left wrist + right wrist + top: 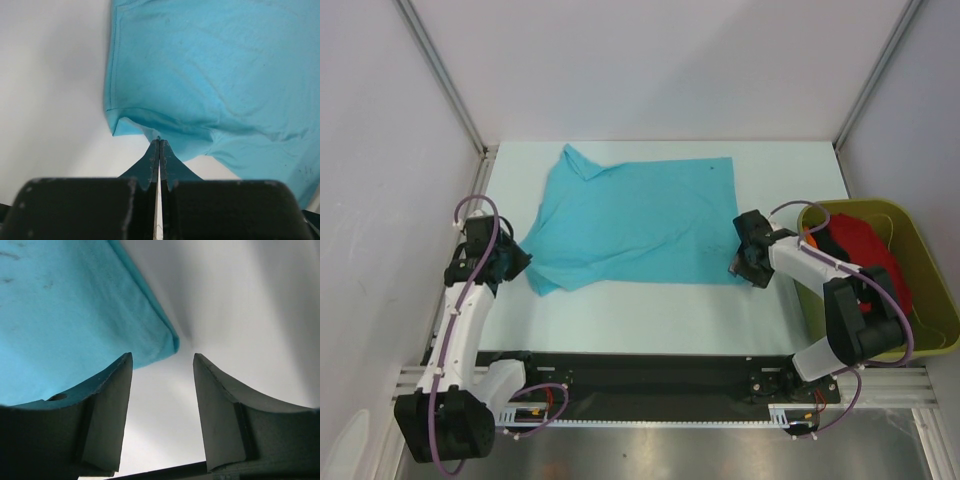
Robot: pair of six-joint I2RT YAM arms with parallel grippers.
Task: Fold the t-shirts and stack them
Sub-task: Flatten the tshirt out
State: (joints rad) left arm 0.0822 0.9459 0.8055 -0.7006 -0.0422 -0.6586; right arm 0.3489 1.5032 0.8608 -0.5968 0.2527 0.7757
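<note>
On the table (650,315): turquoise t-shirt (630,220), spread, white surface
Right: olive tub (932,270), red t-shirt (868,248) inside
Left pincer (159,142): clamped on turquoise hem
Right pincer (162,360): apart

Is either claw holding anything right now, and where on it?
Left claw pinches a fold at the turquoise t-shirt's near-left corner. Right claw is open beside its other corner, holding nothing.

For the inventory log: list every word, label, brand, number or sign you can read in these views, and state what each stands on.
No readable text in any view.
turquoise t-shirt: one dark speck near its far edge, too small to read as a label.
red shirt: no print visible.
olive-green tub: no marking visible.
</note>
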